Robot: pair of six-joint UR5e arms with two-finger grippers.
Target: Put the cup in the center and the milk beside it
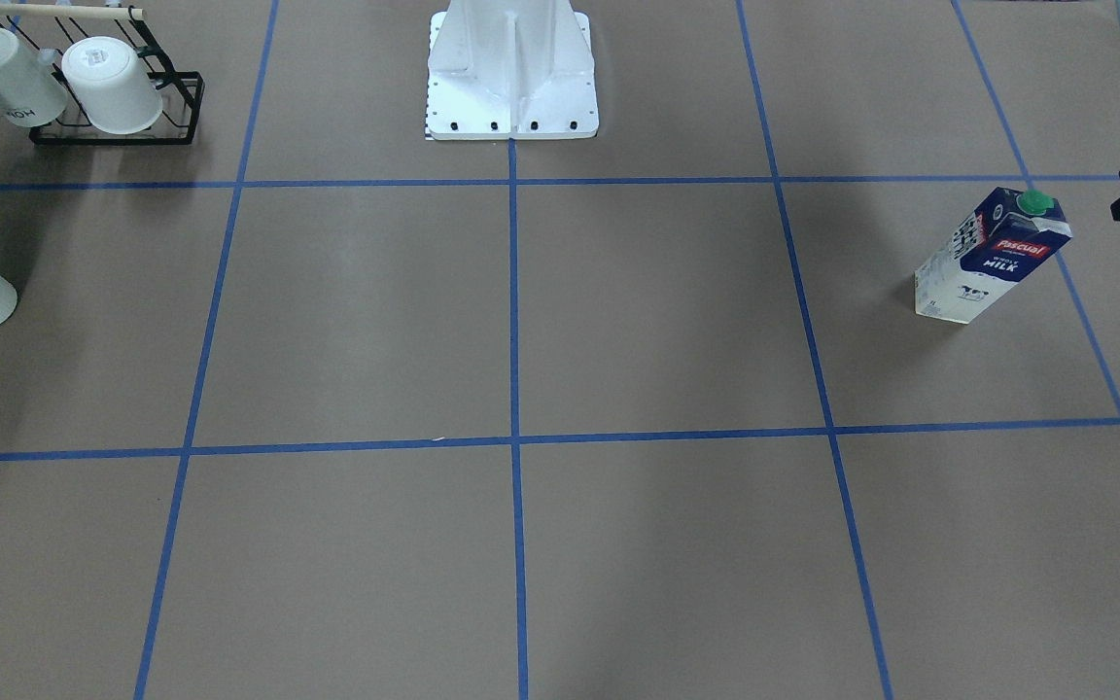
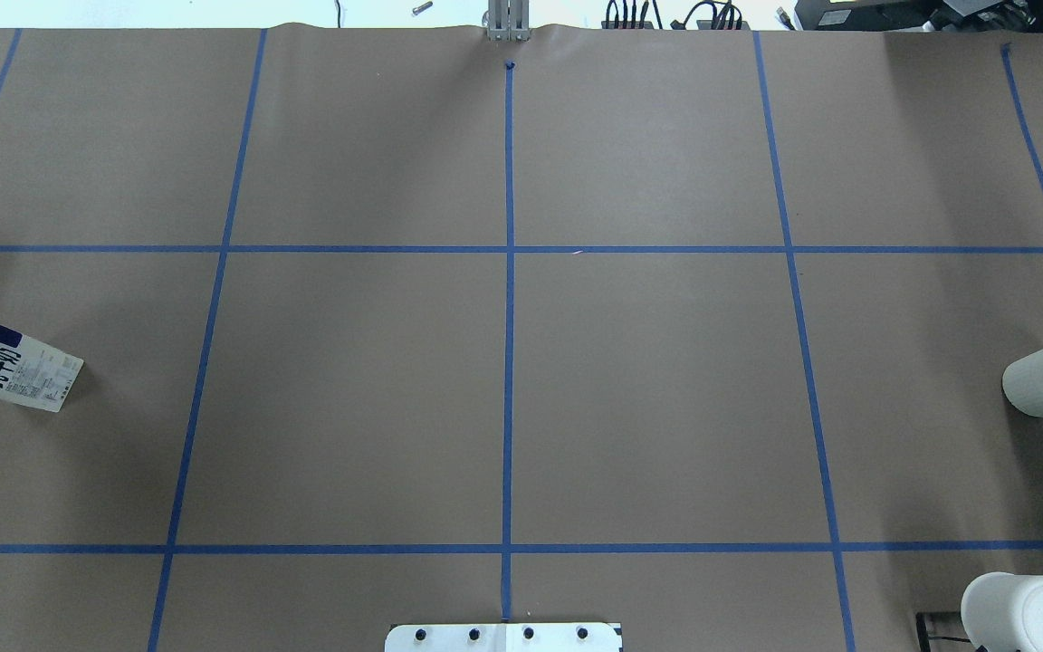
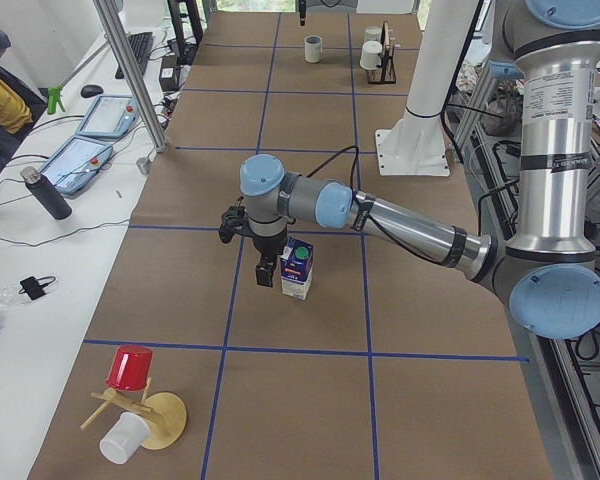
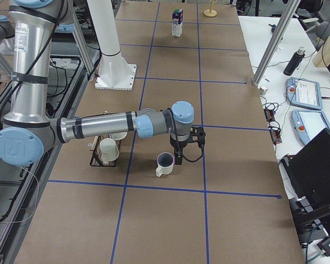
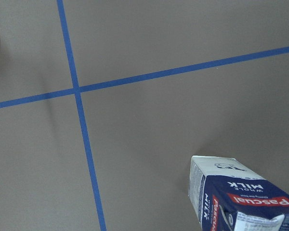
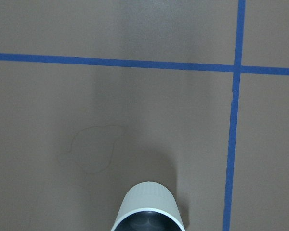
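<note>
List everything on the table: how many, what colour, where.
milk: 1, navy and white, upright, robot's left end.
cup: 1, white, upright, robot's right end.
rack: 1, black wire, near the cup.
mugs: 2, white, in the rack.
wooden stand: 1, tan, beyond the milk.
red cup: 1, on the stand.
white cup: 1, at the stand.
pedestal: 1, white, robot's side.
left gripper: black, beside the milk.
right gripper: black, beside the cup.

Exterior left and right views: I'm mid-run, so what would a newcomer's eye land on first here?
The navy and white milk carton stands upright near the table's left end, with the left gripper right beside it. At the opposite end, the right gripper hangs next to the white cup, close to a black rack holding more mugs.
</note>
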